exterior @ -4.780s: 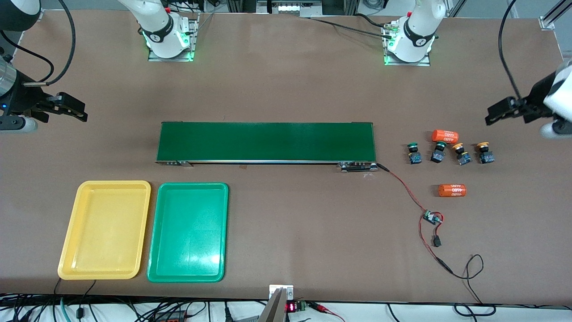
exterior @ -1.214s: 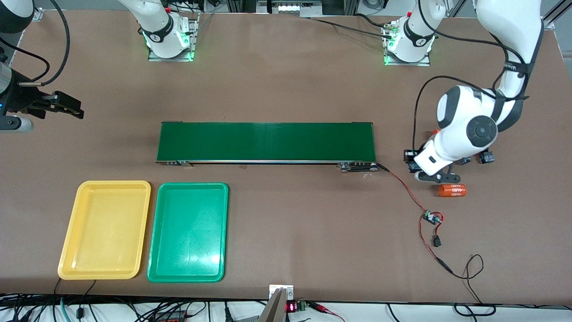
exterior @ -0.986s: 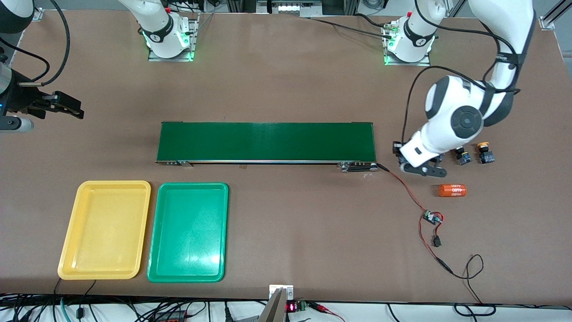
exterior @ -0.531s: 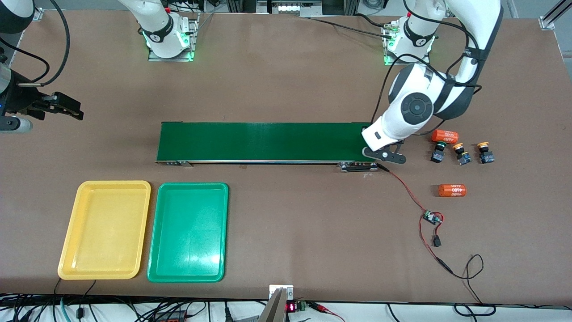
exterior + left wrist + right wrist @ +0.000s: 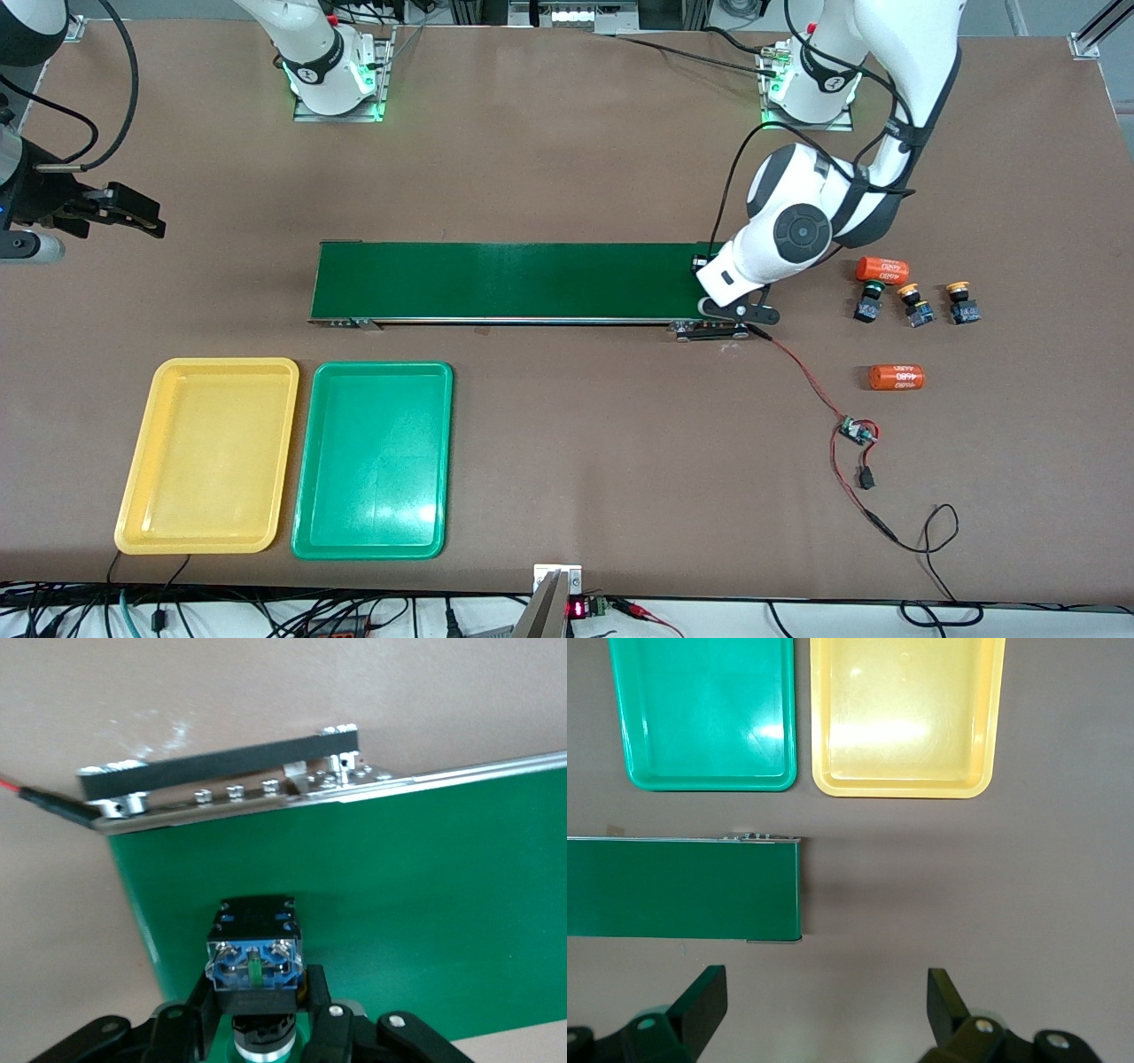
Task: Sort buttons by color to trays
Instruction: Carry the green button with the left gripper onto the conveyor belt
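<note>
Left gripper [image 5: 257,1028] cut off by the wrist picture's edge, held button [image 5: 254,961] showing its base, collar and part of its green cap, white print on orange cylinders [image 5: 896,377] too small to read

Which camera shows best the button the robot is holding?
The left wrist view. There the green button fills the middle, pinched in the left gripper over the conveyor belt, with its blue base facing the camera. In the front view the arm hides it. The right wrist view does not show it.

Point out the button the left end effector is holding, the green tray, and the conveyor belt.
green button [image 5: 254,961]: left wrist view, its bluish terminal base.
green tray [image 5: 306,461]: front view, its rim on the yellow tray's side.
conveyor belt [image 5: 514,279]: front view, middle of the green surface.
</note>
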